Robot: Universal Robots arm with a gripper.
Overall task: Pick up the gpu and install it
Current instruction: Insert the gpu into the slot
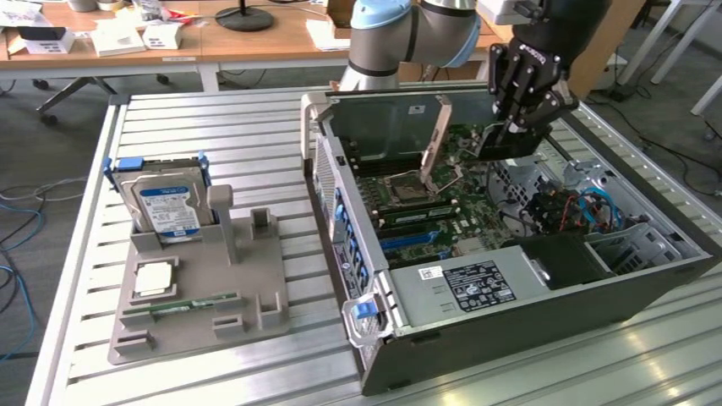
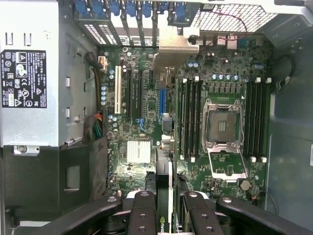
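The gpu (image 1: 506, 142) is a thin dark card. My gripper (image 1: 516, 127) is shut on it and holds it edge-down over the motherboard (image 1: 445, 199) inside the open computer case (image 1: 631, 279). In the wrist view the gpu (image 2: 163, 169) shows edge-on between my gripper's (image 2: 166, 197) fingers. It hangs above the green board beside the blue slot (image 2: 162, 102). The black expansion slots (image 2: 133, 90) and a white slot (image 2: 118, 90) lie to one side of it. I cannot tell whether the card touches the board.
A grey fixture (image 1: 192, 313) on the exterior view's left holds a hard drive (image 1: 166, 205), a CPU (image 1: 155, 279) and a green RAM stick (image 1: 181, 307). Inside the case are the power supply (image 1: 468, 283), the CPU socket (image 2: 221, 129) and cables (image 1: 581, 207). Desks stand behind.
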